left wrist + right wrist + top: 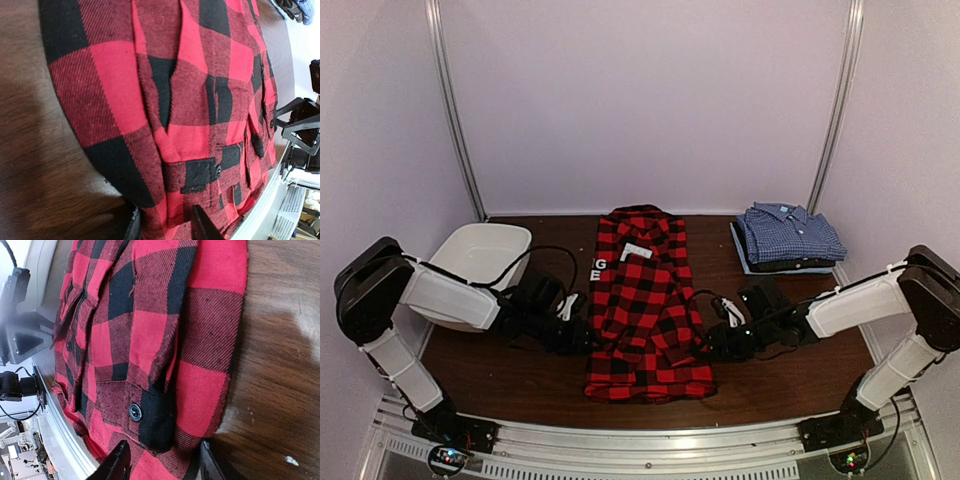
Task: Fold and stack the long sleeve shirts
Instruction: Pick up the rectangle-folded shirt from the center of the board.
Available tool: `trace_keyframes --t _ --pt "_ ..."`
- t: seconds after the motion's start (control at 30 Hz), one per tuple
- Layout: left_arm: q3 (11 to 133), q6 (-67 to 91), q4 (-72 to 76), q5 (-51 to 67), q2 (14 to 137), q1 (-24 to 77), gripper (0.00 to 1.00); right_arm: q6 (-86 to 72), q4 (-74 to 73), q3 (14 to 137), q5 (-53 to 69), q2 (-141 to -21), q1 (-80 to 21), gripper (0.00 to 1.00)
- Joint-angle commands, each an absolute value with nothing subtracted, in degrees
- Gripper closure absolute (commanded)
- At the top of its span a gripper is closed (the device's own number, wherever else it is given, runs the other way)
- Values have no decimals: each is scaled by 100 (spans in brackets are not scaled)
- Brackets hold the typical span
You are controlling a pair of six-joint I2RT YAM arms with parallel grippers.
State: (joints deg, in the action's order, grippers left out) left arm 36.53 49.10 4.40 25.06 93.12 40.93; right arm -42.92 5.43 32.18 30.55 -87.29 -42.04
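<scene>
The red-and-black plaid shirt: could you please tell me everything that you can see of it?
The plaid shirt looks like flannel in large red and black squares. It lies flat on the dark wooden table, folded into a long narrow strip with sleeves tucked in, collar at the far end, a white label there. A sleeve cuff with a dark button lies on top. The left gripper and right gripper straddle its side edges; whether they pinch it is unclear.

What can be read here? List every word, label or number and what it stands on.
"G" over "E": white letters on a dark patch at the red-and-black plaid flannel shirt, on the left arm's side; the rest is hidden.
Too small to read: the white tag below the shirt's collar.
Wrist views: no text.
</scene>
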Motion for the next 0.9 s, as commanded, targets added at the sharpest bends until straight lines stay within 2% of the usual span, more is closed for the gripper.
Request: trace_keyframes --t 0.0,0.2,0.4,0.6,0.7,0.87 --pt "3647 4948 349 2592 9512 4104 68 -4439 850 3142 3177 -8848 -4227 53" --pt "3712 4933 404 2735 9599 4113 80 -4486 1002 3194 3271 -8959 -4227 61" --pt "3786 4901 413 2820 9619 4146 87 -4491 1033 3224 3352 -8957 -4234 74" --pt "3797 4909 413 2886 9529 4173 100 -4488 1019 3262 3389 -8904 -4250 90" --pt "3809 4891 373 2900 9419 4175 100 -4500 1009 3323 3421 -8888 -4268 99" --pt "3887 4828 238 2936 9244 4175 100 -4541 938 3480 3492 -8789 -4271 100"
